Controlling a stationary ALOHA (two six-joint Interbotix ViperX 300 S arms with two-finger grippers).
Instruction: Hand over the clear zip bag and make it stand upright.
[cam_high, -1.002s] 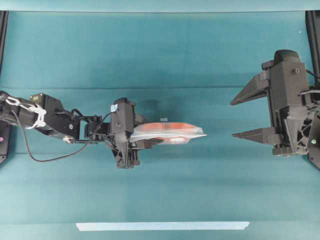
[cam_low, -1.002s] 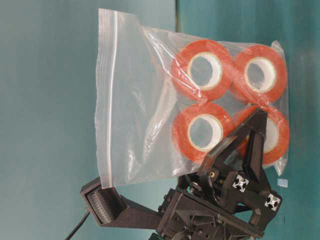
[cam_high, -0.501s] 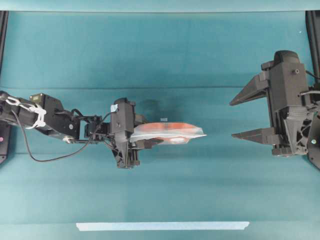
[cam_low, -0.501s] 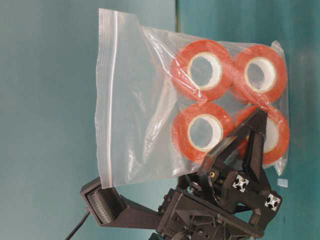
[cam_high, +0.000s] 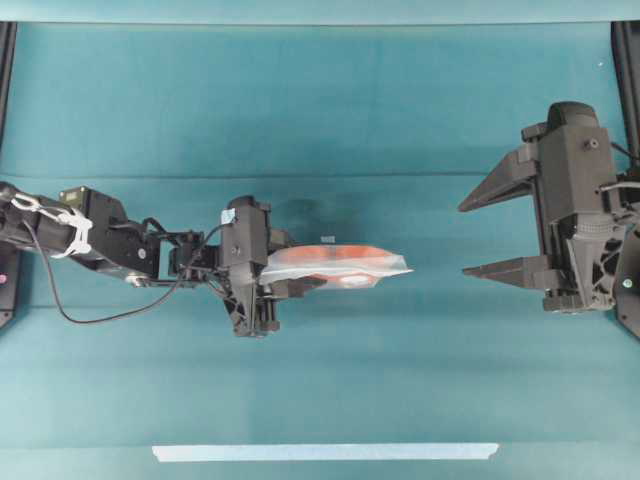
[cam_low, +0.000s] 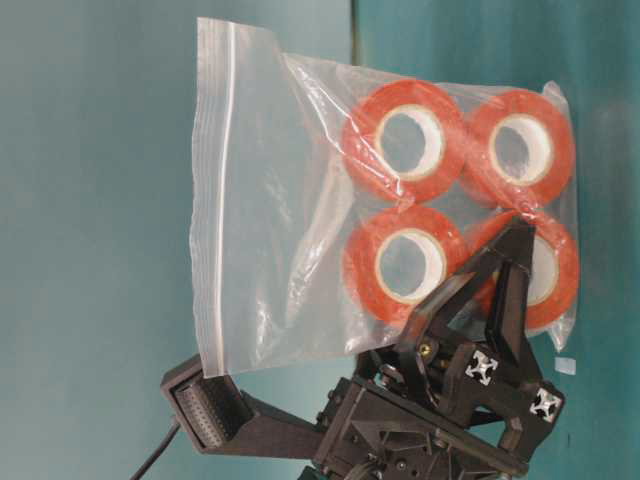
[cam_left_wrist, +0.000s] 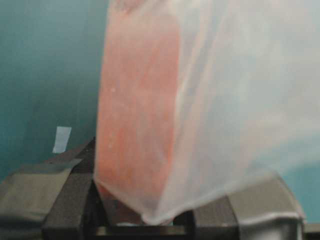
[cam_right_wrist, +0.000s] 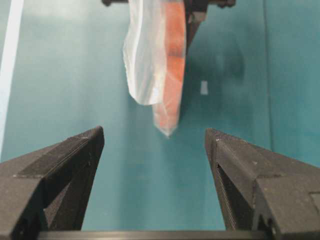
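My left gripper (cam_high: 275, 290) and right gripper (cam_high: 470, 237) are matte black, with fine ridged texture on my right fingers (cam_right_wrist: 65, 165). The bag (cam_low: 300, 210) is clear and crinkly; its four rolls (cam_low: 405, 140) are orange with white cores. The table (cam_high: 320, 110) is teal, crossed by a pale blue strip (cam_high: 325, 452).

You are looking at the clear zip bag (cam_low: 300, 210), a crinkly transparent pouch held off the teal table, its zip strip running down the 9 o'clock edge in the table-level view. Four orange, white-cored tape rolls (cam_low: 455, 205) crowd two-by-two at its 3 o'clock end, the zip half hanging empty and creased. From overhead you see the bag (cam_high: 340, 266) edge-on, a thin sliver near the middle of the table with its free end pointing toward 3 o'clock.
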